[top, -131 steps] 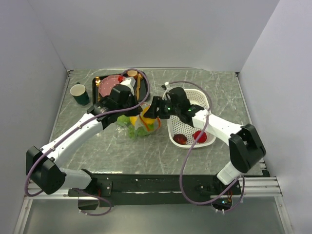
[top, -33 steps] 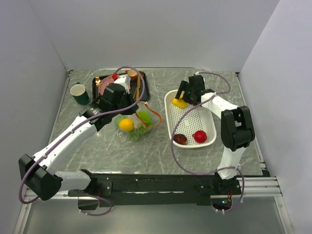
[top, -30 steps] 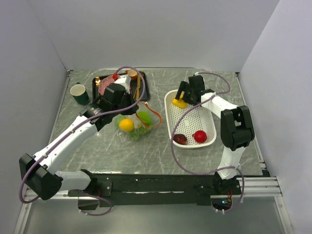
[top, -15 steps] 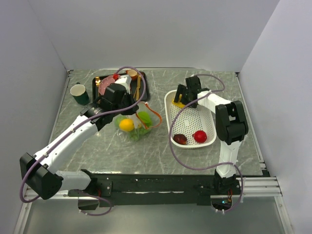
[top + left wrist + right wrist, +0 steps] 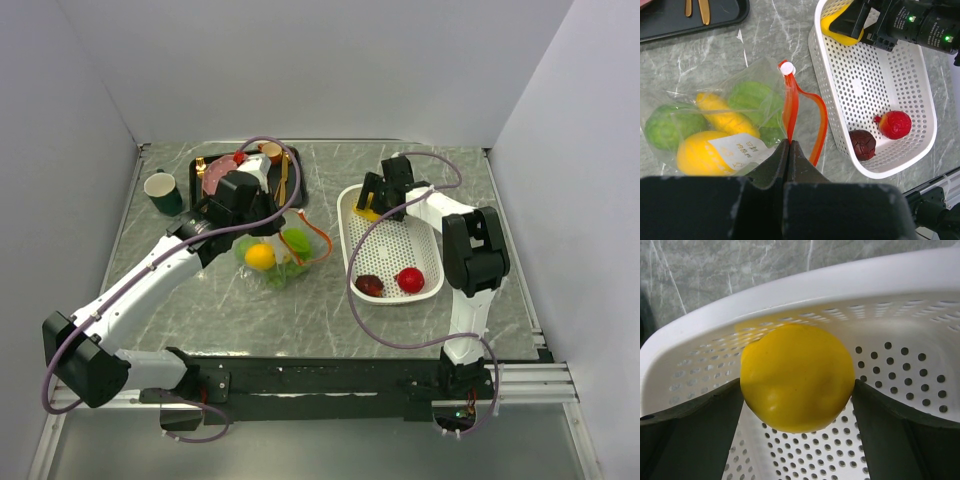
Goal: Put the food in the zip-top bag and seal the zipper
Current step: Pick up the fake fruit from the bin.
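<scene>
Overhead, the left gripper (image 5: pixel 262 220) is clenched on the edge of the zip-top bag (image 5: pixel 278 255), which lies on the table just in front of it with yellow and green food inside. The right gripper (image 5: pixel 373 205) reaches into the far end of the white basket (image 5: pixel 425 250), at a lemon (image 5: pixel 366 213). The bag lies to this gripper's left, across the basket rim.

From the left wrist, the jaws pinch the orange-red zipper (image 5: pixel 790 107). The strip runs straight away from the fingertips, and the mouth loops open on the right, toward the basket. A red piece (image 5: pixel 895 124) and a dark purple piece (image 5: pixel 862 144) sit in the basket.

From the right wrist, both fingers (image 5: pixel 690 440) press the lemon's sides, grasping it. The carry looks to be leftward, into that open loop.
</scene>
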